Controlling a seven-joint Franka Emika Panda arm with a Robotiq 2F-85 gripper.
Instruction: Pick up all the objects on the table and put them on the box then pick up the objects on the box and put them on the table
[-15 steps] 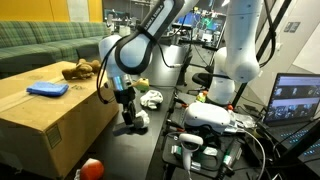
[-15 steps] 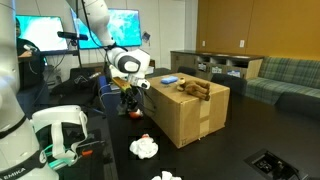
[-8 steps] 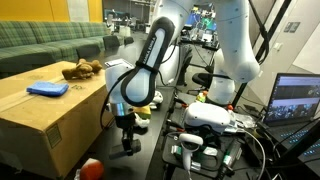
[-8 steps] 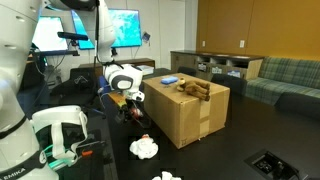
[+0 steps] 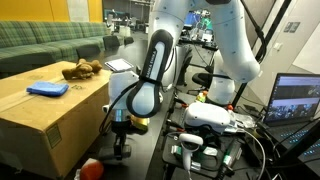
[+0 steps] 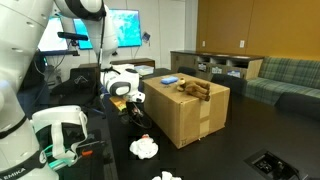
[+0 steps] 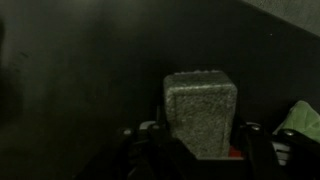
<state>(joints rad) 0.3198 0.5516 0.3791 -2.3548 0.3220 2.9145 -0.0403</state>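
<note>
In the wrist view a grey speckled block [image 7: 200,108] sits between the fingers of my gripper [image 7: 196,150], and both fingers press against its sides. In both exterior views the gripper [image 5: 121,148] [image 6: 128,112] hangs low over the black table [image 5: 145,165] [image 6: 235,150], just beside the tan cardboard box [image 5: 45,125] [image 6: 185,118]. On the box lie a blue flat object [image 5: 47,89] [image 6: 170,79] and a brown plush toy [image 5: 80,69] [image 6: 196,88]. A red object [image 5: 92,168] lies on the table near the box's corner.
A crumpled white object [image 6: 145,148] lies on the table in front of the box. Something green [image 7: 302,118] shows at the right edge of the wrist view. A bench with a white device [image 5: 212,117] [image 6: 60,125], cables and a laptop [image 5: 297,100] stands next to the arm.
The arm has come down and moved along the box's side toward its near corner, carrying the grey block. The jaws have kept the same width.
</note>
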